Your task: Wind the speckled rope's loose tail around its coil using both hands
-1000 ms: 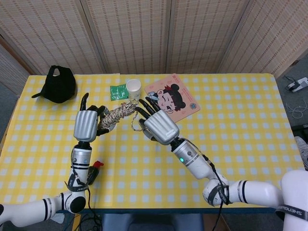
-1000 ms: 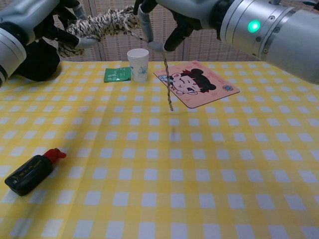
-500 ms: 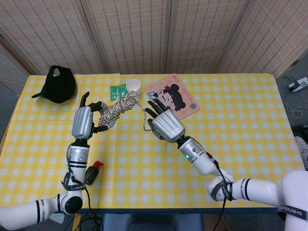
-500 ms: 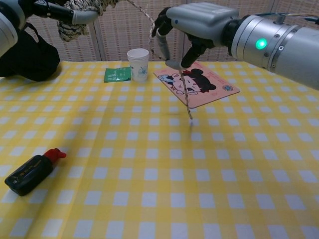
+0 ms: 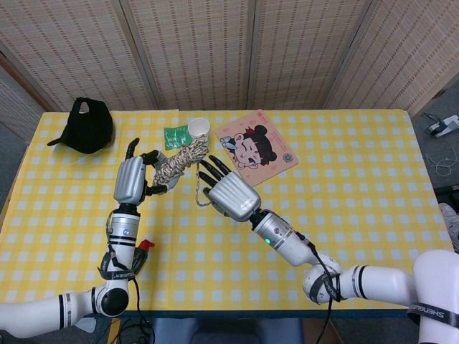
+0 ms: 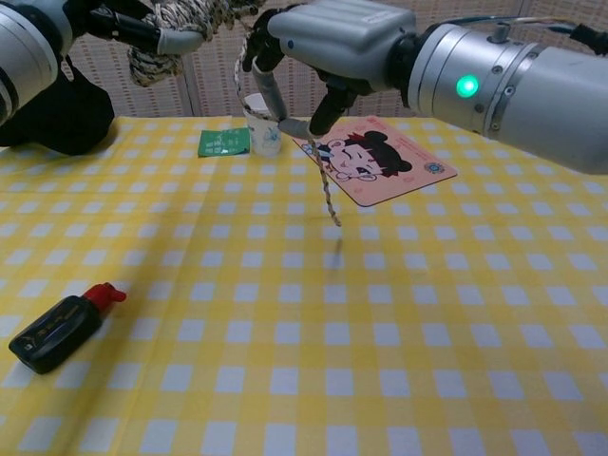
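My left hand [image 5: 131, 180] holds the speckled rope's coil [image 5: 179, 158] up above the yellow checked table [image 5: 344, 186]. In the chest view the coil [image 6: 186, 17] sits at the top edge beside that left hand [image 6: 47, 38]. My right hand [image 5: 228, 195] is just right of the coil and pinches the loose tail [image 5: 197, 188] between its fingers. Seen from the chest, the tail [image 6: 324, 186] hangs down from the right hand [image 6: 332, 38], and its free end dangles just above the cloth.
A black cap [image 5: 87, 125] lies at the back left. Behind the hands are a paper cup [image 5: 199, 129], a green packet [image 5: 174, 136] and a pink cartoon mat [image 5: 259, 148]. A black bottle with a red cap [image 6: 59, 328] lies near the front left.
My right hand has swung left towards the coil, carrying the tail with it; the hanging end shifted left. The left hand keeps holding the coil, slightly turned.
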{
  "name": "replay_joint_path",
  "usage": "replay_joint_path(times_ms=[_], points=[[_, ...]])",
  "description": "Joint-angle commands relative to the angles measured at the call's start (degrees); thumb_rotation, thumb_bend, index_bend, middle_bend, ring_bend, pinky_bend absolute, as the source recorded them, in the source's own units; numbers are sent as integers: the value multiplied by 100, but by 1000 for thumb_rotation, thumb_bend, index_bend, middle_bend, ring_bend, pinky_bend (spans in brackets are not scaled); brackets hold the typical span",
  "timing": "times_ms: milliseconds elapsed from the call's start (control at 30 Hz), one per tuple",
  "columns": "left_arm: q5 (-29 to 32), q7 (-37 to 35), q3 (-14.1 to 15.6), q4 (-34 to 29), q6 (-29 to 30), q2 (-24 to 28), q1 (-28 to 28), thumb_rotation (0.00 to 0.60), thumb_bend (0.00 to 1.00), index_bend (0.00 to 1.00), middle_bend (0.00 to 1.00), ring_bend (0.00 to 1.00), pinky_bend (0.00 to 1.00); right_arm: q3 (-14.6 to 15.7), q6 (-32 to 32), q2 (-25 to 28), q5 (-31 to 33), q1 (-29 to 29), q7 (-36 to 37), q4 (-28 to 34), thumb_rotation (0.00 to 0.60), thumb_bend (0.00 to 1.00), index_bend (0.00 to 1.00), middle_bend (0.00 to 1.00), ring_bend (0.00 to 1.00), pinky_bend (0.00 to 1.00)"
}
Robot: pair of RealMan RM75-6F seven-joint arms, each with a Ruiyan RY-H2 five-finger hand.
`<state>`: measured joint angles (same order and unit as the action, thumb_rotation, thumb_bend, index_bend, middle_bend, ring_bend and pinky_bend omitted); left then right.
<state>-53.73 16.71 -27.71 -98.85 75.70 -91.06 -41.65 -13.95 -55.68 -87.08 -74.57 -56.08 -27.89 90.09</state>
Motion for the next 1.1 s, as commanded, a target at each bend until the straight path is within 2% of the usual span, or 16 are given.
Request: replay_joint_path(times_ms=[33,200,367,733,1100], points=[[-51,57,84,11,-56,78,-7,541,290,762,763,513,0,37,265,216,-79,-104,130,77,600,594,641,191,0,0],[-120,59,197,87,-142,138,-13,567,290,761,763,511,0,120,518,520,-453,-235,433,129,600,594,650,191,0,0],[-65,41,221,118,-223,164,-35,572,290,759,763,509,0,196,493,694,-765,-235,759,222,600,595,655,191,0,0],[178,116,150,229,-219,173,-96,572,290,759,763,509,0,246,258,866,-961,-88,1214,412,600,594,655,191,0,0],[457,293,176,375,-291,138,-182,580,290,757,763,509,0,268,0,912,-1204,31,1759,266,600,594,655,191,0,0]])
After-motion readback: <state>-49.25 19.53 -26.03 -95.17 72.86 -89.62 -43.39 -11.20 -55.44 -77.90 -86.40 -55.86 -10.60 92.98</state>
